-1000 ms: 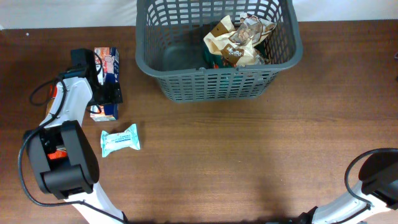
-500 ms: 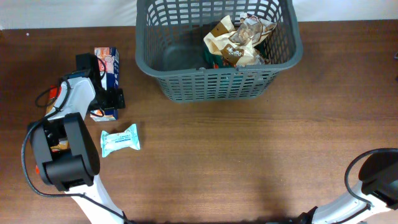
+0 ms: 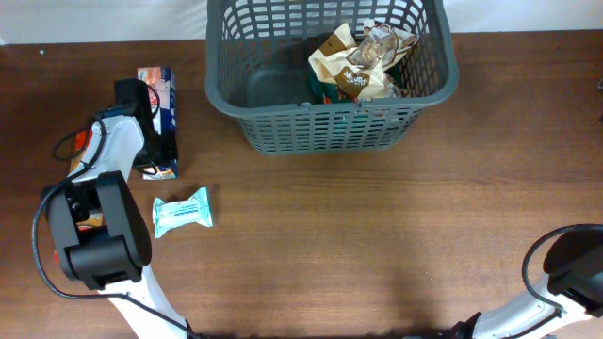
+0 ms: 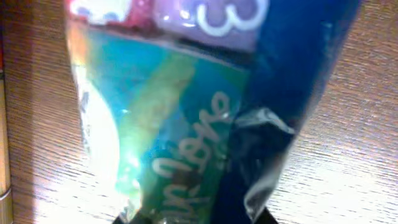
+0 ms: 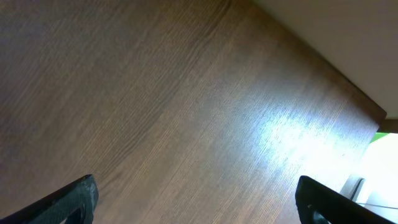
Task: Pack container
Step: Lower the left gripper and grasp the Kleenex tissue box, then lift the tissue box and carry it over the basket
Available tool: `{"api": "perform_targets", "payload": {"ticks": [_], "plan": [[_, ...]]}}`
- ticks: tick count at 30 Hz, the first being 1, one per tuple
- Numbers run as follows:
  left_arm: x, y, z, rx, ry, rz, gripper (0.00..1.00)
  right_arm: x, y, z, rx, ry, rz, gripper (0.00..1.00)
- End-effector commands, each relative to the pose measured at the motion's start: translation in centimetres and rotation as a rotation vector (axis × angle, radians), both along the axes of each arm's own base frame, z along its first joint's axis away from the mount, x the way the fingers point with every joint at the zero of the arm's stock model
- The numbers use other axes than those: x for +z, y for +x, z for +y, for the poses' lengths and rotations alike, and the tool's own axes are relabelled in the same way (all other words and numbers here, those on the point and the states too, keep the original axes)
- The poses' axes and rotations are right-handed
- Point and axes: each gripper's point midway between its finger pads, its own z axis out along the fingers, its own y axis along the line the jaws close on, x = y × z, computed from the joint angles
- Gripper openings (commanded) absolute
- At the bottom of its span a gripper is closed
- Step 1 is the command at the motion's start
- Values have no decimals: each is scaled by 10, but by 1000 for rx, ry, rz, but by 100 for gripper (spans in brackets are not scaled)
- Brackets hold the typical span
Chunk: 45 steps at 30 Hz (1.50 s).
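Left gripper (image 3: 162,151) is clamped on a blue packet (image 3: 158,89) that lies on the wooden table (image 3: 377,245), just left of the container (image 3: 330,132); the left wrist view shows the crinkled foil pinched between the fingertips. Right gripper (image 5: 199,202) hangs over bare wood with its fingers wide apart, holding nothing. The container sits at the table's far middle, with crumpled tan packets (image 3: 363,56) in its right half. A pale teal packet (image 3: 182,212) lies beside the left arm.

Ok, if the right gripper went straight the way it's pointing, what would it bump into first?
Probably the table. The right gripper is open, and only bare brown wood shows ahead of it, though how far off is hard to tell.
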Motion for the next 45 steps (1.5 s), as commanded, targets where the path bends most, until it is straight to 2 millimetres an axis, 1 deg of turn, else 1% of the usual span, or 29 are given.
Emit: {"api": "perform_targets", "payload": {"ticks": [1,7,8,10,12,13,15,17,20,21,24,28,32,34,36,40,42,45], "plan": [[-8,-1,1,10,-11,8,2,5,-2,0,-11,-7,-13,99],[-5,6,2,9,-6,-19,1,5,-2,0,-11,-7,-13,99],[-4,8,2,9,-5,-23,2,5,-2,0,-11,-7,-14,99],[2,12,3,8,-2,-38,2,5,-2,0,-11,-7,-14,99],[13,18,4,8,3,-68,2,5,-2,0,-11,-7,-14,99],[21,23,5,8,8,-91,2,5,-2,0,-11,-7,-13,99],[42,32,7,8,18,-144,2,5,-2,0,-11,-7,-14,99],[69,42,8,7,30,-210,2,4,-2,0,-11,-7,-13,99],[116,50,10,7,49,-315,2,5,-2,0,-11,-7,-14,99],[136,52,9,5,54,-359,2,5,-2,0,-11,-7,-13,99],[178,50,5,-6,55,-452,2,5,-2,0,-11,-7,-13,99],[235,39,-8,-31,67,-575,2,5,-2,0,-11,-7,-14,99],[290,24,-31,-76,75,-708,2,5,-2,0,-11,-7,-14,99],[314,18,-48,-112,70,-771,2,5,-2,0,-11,-7,-14,99],[335,14,-75,-176,34,-836,2,4,-2,0,-11,-7,-13,99],[365,10,-139,-340,-82,-945,2,5,-2,0,-11,-7,-14,99],[375,11,-162,-393,-107,-989,2,4,-2,0,-11,-7,-13,99],[393,13,-186,-445,-133,-1063,2,5,-2,0,-11,-7,-13,99]]}}
